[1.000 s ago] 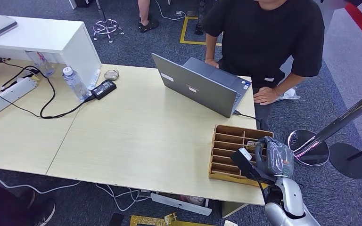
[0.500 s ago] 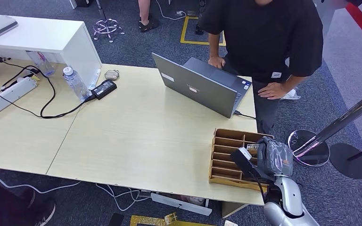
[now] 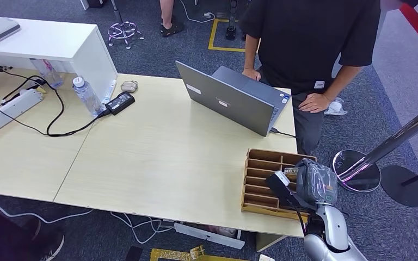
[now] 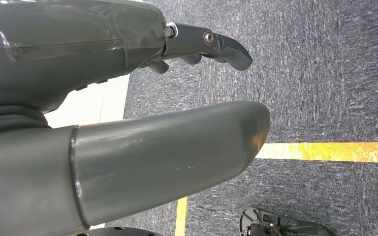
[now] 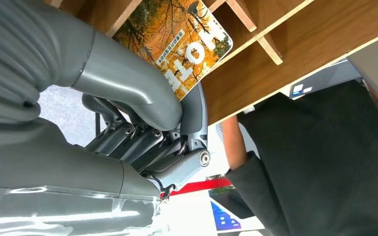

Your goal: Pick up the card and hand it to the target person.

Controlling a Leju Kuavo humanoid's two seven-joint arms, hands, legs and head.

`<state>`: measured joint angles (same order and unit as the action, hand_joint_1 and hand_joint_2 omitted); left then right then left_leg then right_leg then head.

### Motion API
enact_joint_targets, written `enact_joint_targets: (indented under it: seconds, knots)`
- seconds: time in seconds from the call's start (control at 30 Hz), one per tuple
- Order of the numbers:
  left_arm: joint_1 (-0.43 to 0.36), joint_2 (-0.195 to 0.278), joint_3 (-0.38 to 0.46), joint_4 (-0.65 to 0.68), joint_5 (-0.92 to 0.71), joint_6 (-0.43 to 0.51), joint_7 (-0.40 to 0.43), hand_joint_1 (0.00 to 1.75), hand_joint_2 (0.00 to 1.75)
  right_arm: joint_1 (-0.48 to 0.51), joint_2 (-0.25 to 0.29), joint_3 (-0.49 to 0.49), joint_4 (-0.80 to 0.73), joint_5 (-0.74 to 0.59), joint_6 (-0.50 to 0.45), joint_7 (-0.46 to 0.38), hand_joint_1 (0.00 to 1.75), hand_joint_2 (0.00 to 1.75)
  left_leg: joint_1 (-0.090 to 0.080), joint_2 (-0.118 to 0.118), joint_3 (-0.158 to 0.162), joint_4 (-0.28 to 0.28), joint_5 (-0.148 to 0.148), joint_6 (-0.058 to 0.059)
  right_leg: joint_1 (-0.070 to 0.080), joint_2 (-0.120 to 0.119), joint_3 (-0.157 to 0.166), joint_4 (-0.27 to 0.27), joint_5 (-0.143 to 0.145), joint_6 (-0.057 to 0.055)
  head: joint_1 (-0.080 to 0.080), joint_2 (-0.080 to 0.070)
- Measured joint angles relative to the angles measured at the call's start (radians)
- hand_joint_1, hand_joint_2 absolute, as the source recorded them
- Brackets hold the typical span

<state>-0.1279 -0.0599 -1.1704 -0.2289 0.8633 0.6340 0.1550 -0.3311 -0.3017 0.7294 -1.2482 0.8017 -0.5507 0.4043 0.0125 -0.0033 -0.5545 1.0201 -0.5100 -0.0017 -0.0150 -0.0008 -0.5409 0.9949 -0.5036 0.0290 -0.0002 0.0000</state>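
The card (image 5: 177, 44), printed with autumn leaves and white letters, is pinched between the thumb and fingers of my right hand (image 5: 128, 123). In the head view the card (image 3: 290, 171) shows as a small strip at the hand's far side, over the wooden slotted tray (image 3: 258, 182) at the table's near right corner. My right hand (image 3: 314, 182) hovers at the tray's right end. The person (image 3: 310, 43) in a black shirt stands beyond the table behind the laptop (image 3: 228, 100). My left hand (image 4: 167, 147) hangs over carpet, fingers apart, holding nothing.
A power strip (image 3: 8, 109), cables, a water bottle (image 3: 86, 95) and a black adapter (image 3: 120, 102) lie at the table's far left. A white cabinet (image 3: 54, 43) stands behind them. A chrome stanchion base (image 3: 356, 169) sits on the floor to my right.
The person has straightened up and kept one hand at the table's edge and the other on the thigh. My right hand with the card has barely moved.
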Motion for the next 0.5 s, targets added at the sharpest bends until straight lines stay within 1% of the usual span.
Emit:
enact_joint_targets:
  seconds: [0.5]
  knots:
    - [0.000, 0.001, 0.000, 0.000, 0.000, 0.000, 0.000, 0.00, 0.00, 0.000, 0.000, -0.001, 0.000, 0.028, -0.048, -0.012, 1.75, 1.75, 0.000, 0.000, 0.000, 0.000, 0.000, 0.000, 0.000, 0.000, 0.000, 0.000, 0.000, 0.000, 0.000, 0.000]
